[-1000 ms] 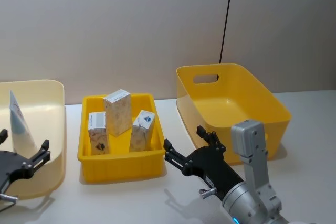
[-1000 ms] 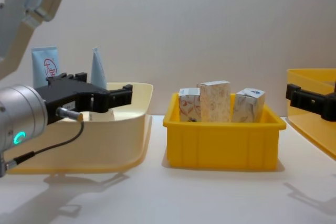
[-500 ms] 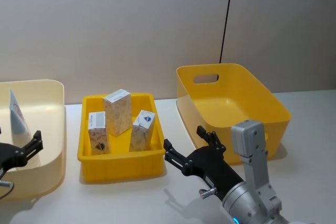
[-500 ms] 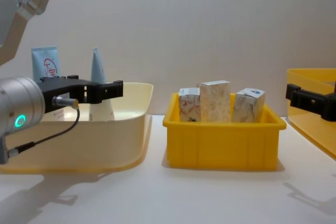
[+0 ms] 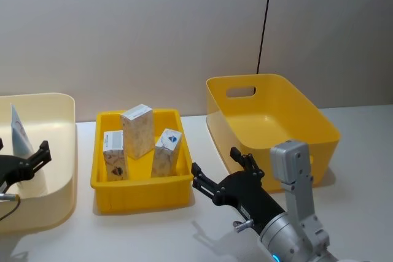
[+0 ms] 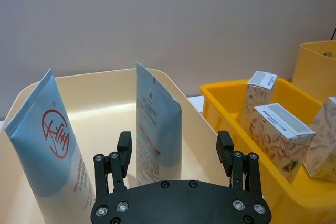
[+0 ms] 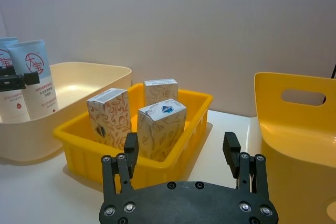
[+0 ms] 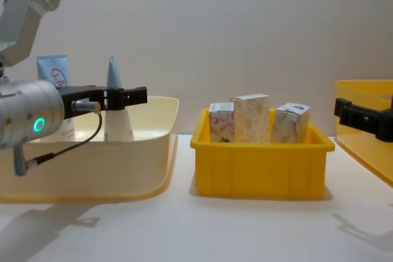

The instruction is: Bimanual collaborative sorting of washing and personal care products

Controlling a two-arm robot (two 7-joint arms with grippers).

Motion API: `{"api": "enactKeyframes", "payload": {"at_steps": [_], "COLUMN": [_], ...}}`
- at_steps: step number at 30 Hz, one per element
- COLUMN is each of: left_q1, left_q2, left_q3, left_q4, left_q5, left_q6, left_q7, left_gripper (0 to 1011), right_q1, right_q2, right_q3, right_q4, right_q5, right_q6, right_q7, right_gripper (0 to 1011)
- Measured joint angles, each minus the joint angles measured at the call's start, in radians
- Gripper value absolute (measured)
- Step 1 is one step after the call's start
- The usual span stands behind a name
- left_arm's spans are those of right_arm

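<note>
Tube (image 6: 157, 119) stands upright in the cream bin (image 6: 94, 93), a second tube (image 6: 55, 145) beside it. Left gripper (image 6: 174, 142) aims at it, jaws apart. Pick-up step, I'd say; next, ease in and close. Right gripper (image 7: 181, 142) hangs by the yellow tray (image 7: 94, 153), jaws apart.

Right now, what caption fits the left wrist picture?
Open left gripper faces an edge-on blue tube standing in the cream bin.

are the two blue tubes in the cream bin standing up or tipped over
Standing: the logo-facing tube and the other tube both stand on end in the cream bin.
</note>
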Motion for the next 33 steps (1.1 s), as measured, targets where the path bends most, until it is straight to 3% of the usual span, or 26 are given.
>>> {"api": "enactKeyframes", "payload": {"at_steps": [20, 29, 33], "left_q1": [-0.077, -0.090, -0.094], "left_q2": [-0.066, -0.079, -0.082], "left_q3": [0.008, 0.011, 0.012], "left_q4": [0.093, 0.110, 0.115], "left_q5": [0.034, 0.043, 0.045], "left_q6": [0.015, 0.018, 0.019], "left_q7": [0.039, 0.046, 0.048], "left_gripper": [993, 810, 653], "right_q1": [0.000, 0.000, 0.000], "right_q2": [0.000, 0.000, 0.000], "right_q3": [0.000, 0.000, 0.000], "right_q4": [0.000, 0.000, 0.000], "right_q5": [0.000, 0.000, 0.000], "right_q6": [0.000, 0.000, 0.000], "right_q7": [0.000, 0.000, 0.000], "right_gripper": [1001, 1001, 1001]}}
